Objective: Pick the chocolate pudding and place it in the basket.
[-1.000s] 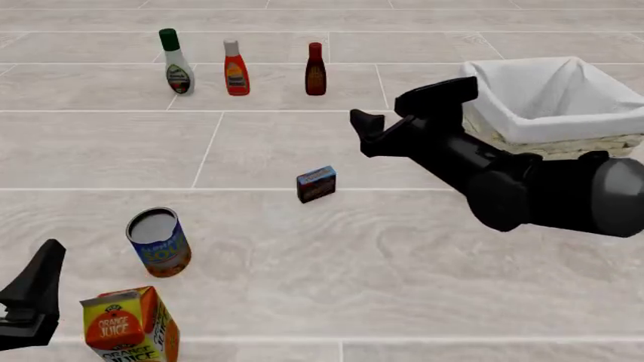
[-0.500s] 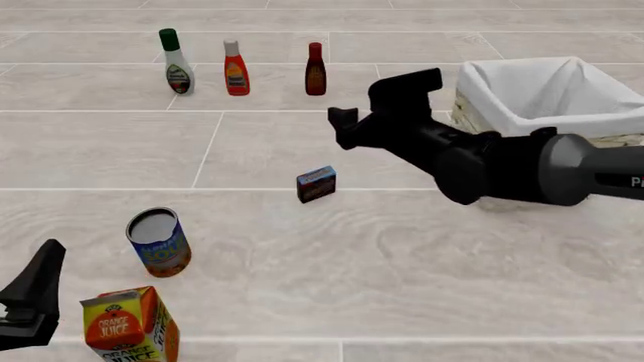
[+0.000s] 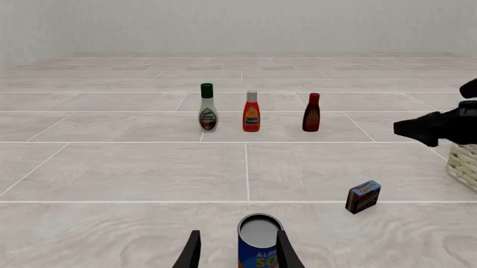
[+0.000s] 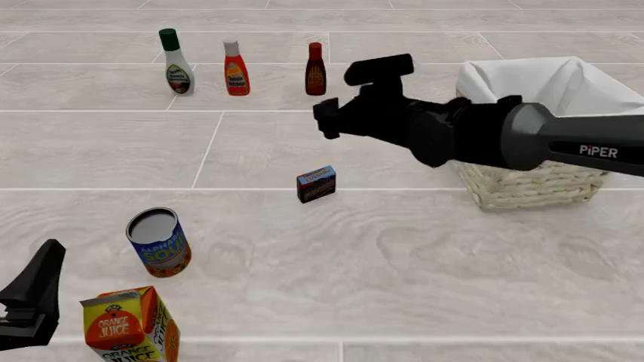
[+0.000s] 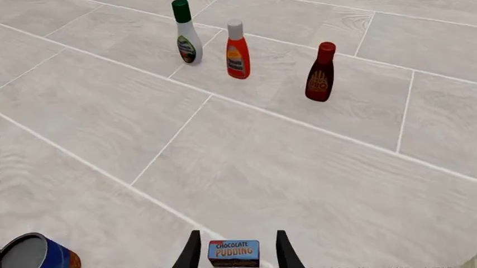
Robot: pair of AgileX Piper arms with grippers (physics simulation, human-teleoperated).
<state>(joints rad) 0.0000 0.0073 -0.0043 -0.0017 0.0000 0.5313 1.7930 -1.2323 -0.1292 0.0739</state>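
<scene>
The basket could be clipped by the right arm on its reach, since it stands close beside it. The right gripper is held above the chocolate pudding with jaws apart (the box is framed between them); a skewed descent could topple this small brown, blue-topped box, upright on bare table left of the basket.

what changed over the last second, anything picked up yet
Nothing is picked up yet. The right gripper swung left and farther out over the table, away from the basket, and its open fingers now frame the chocolate pudding in the right wrist view without touching it. The pudding, soup can, juice carton, three bottles and the left gripper stayed put.
</scene>
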